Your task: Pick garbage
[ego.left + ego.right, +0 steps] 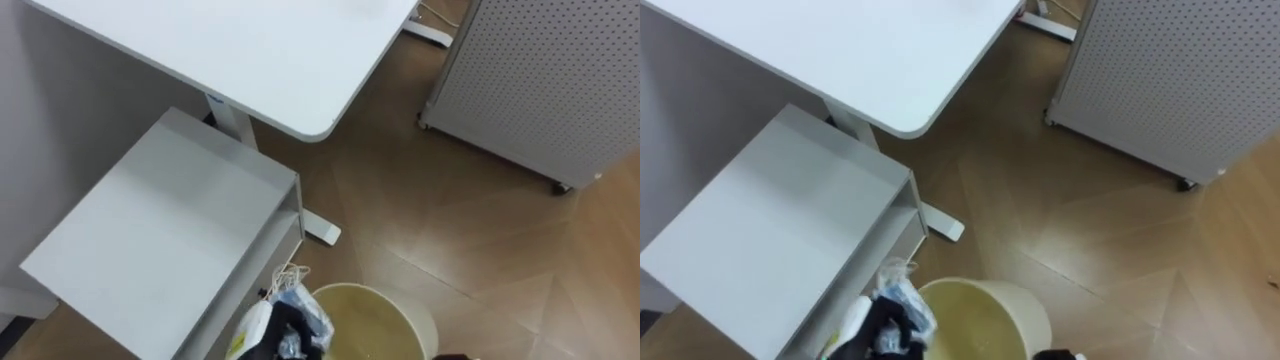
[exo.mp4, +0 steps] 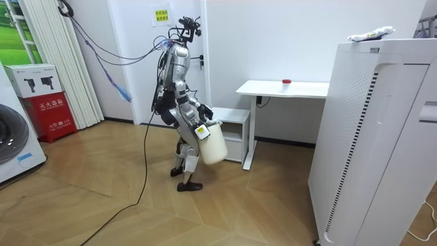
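A cream round waste bin [image 1: 375, 322] sits at the bottom of the eye views, open top toward me, and nothing shows in the part of its inside I can see. At its left rim my left hand [image 1: 287, 335] has dark fingers curled round a crumpled wrapper [image 1: 262, 322] of clear and bluish plastic. A dark bit of my right hand [image 1: 456, 356] peeks in at the bin's right rim. In the room view the bin [image 2: 213, 144] hangs at hip height in front of me, with the wrapper [image 2: 202, 131] at its top.
A low white side cabinet [image 1: 170, 225] stands directly to my left, beside a white desk [image 1: 260, 50] with a rounded corner. A perforated white panel on casters [image 1: 545, 80] stands at the right. Brown wood floor [image 1: 450, 220] lies between them. A small red object [image 2: 286, 83] sits on the desk.
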Tool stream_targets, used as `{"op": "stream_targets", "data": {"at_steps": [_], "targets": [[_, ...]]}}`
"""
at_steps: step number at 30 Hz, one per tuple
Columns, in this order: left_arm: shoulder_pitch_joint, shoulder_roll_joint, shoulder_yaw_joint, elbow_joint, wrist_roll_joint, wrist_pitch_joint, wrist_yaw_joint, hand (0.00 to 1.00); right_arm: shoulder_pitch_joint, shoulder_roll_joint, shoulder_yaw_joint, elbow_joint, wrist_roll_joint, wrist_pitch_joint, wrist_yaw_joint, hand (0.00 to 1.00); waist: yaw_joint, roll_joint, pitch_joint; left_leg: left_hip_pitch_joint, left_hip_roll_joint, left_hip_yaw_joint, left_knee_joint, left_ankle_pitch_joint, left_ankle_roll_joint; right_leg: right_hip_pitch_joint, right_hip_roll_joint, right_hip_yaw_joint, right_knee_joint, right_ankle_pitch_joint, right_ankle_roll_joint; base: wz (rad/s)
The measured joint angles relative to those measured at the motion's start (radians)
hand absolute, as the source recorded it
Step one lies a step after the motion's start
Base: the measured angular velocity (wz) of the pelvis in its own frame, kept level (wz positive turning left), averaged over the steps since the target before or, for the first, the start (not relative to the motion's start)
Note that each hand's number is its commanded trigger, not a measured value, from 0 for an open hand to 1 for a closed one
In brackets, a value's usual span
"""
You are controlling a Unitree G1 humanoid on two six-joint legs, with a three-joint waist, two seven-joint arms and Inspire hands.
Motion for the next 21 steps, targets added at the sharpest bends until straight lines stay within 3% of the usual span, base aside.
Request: {"op": "stream_targets", "data": {"at_steps": [3,5,6,7,15,21], "targets": [[0.005,-0.003,-0.025,0.0,0.001,-0.012,-0.033,1.0,-0.004,0.002,0.008,0.016,-0.004,-0.001,0.029,1.0,0.001,-0.005,0.0007,0.0,0.0,0.0,0.004,0.0,0.0,0.0,0.001,0.0,0.002,0.001,0.001,0.0],[0.01,-0.007,-0.026,-0.001,0.002,-0.016,-0.048,0.82,-0.004,0.005,0.007,0.03,-0.004,-0.003,0.045,1.0,0.0,-0.009,0.001,0.0,0.001,0.0,0.006,0.0,0.0,0.001,0.001,0.0,0.002,0.002,0.002,0.0],[0.011,-0.008,-0.031,-0.001,0.002,-0.018,-0.056,0.45,-0.004,0.005,0.007,0.033,-0.004,-0.003,0.047,1.0,0.0,-0.01,0.0016,0.0,0.001,0.0,0.006,0.0,0.001,0.0,0.001,0.001,0.002,0.004,0.002,0.0],[0.012,-0.009,-0.034,-0.001,0.003,-0.018,-0.058,0.0,-0.004,0.005,0.007,0.033,-0.004,-0.003,0.048,1.0,-0.001,-0.011,0.0017,0.0,0.001,0.0,0.006,0.001,0.001,0.0,0.001,0.002,0.002,0.005,0.003,0.0],[0.017,-0.01,-0.129,-0.001,0.003,-0.019,-0.088,0.0,-0.014,0.011,0.024,0.054,0.004,-0.006,0.074,1.0,-0.001,-0.013,0.0015,0.006,0.0,0.002,-0.01,0.003,0.005,0.008,0.004,0.001,-0.02,0.015,0.007,0.0],[0.025,-0.008,-0.14,0.028,0.003,-0.018,-0.136,0.0,-0.017,0.012,0.035,0.067,0.002,-0.013,0.078,1.0,0.0,-0.014,0.0021,0.019,-0.001,0.005,-0.026,0.003,0.004,0.018,0.007,0.002,-0.033,0.015,0.007,-0.02]]}}
